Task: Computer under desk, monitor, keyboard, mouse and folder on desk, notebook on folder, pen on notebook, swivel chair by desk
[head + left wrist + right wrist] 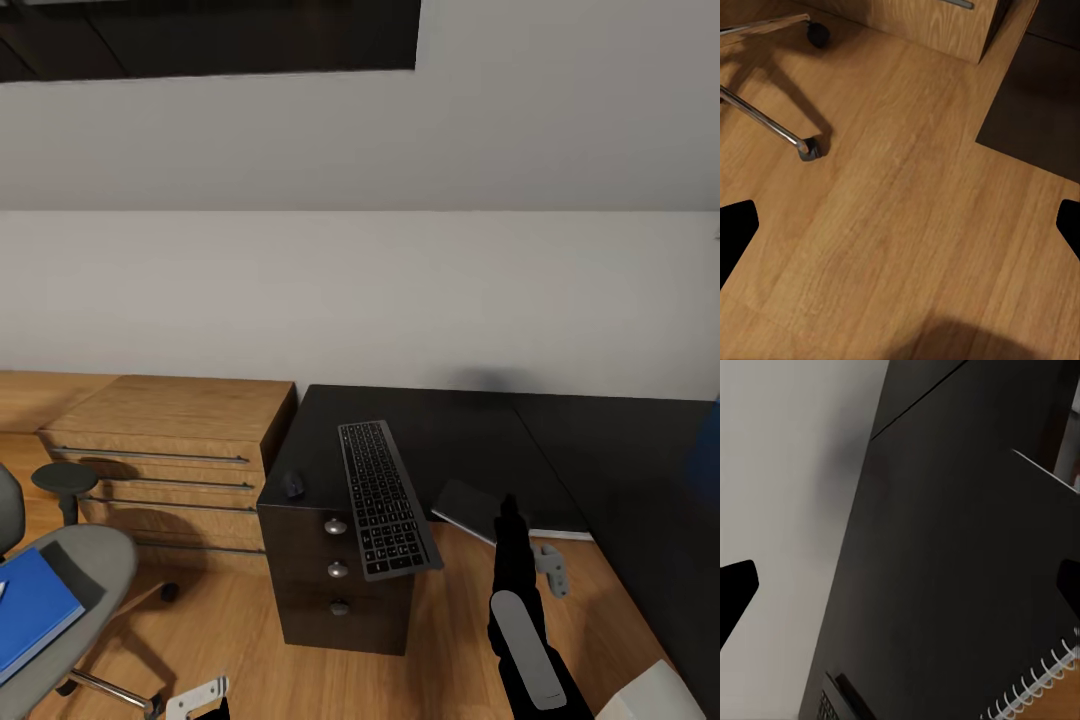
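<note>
Keyboard [388, 498] lies on the black desk, its near end overhanging the front edge. Mouse [292, 485] sits just beside it on the same top. Notebook [478, 510] rests at the near edge of the desk [560, 450]. Folder [30, 600] lies on the chair [70, 590] seat. Right gripper [900, 585]: fingers spread wide, holding nothing, facing the desk. Left gripper [900, 225]: fingers wide apart, empty, over the wood floor [907, 225].

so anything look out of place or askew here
Yes: the keyboard lies on the black desk, its near end overhanging the front edge. The folder sits on the swivel chair.
</note>
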Motion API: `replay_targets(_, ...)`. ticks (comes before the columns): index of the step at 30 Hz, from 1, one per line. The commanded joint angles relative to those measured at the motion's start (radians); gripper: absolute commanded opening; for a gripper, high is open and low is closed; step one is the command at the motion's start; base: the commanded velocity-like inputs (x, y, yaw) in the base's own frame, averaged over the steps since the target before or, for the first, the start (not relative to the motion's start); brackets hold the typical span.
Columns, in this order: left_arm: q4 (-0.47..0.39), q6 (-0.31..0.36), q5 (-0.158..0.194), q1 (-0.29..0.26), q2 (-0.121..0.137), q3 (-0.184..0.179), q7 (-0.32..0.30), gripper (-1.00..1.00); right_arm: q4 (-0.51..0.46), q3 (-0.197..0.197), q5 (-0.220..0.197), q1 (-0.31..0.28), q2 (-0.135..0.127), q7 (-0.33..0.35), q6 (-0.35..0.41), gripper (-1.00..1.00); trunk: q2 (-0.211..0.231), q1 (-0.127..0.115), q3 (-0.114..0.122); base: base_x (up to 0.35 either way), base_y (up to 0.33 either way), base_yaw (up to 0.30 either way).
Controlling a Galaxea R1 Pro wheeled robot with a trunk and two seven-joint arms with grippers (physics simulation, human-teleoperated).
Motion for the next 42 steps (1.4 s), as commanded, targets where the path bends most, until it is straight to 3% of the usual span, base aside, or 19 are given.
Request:
replay_targets(1,-0.002,0.004,0.007,0.0,-0.001,0.001,0.002,1.0,-0.001,0.0,-0.006,-0.001,0.0,-0.001,-0.003,1.0,-0.001,0.0,-0.001,0.0,0.0,0.0)
replay_targets(23,-0.002,0.004,0.007,0.0,-0.001,0.001,0.002,1.0,-0.002,0.0,-0.006,-0.001,0.0,-0.001,0.002,1.0,-0.001,0.0,-0.001,-0.003,0.0,0.0)
replay_targets(42,-0.002,0.004,0.007,0.0,0.0,0.001,0.001,1.0,-0.002,0.0,-0.006,-0.001,0.0,-0.001,0.002,1.0,-0.001,0.0,-0.001,-0.139,0.0,0.0)
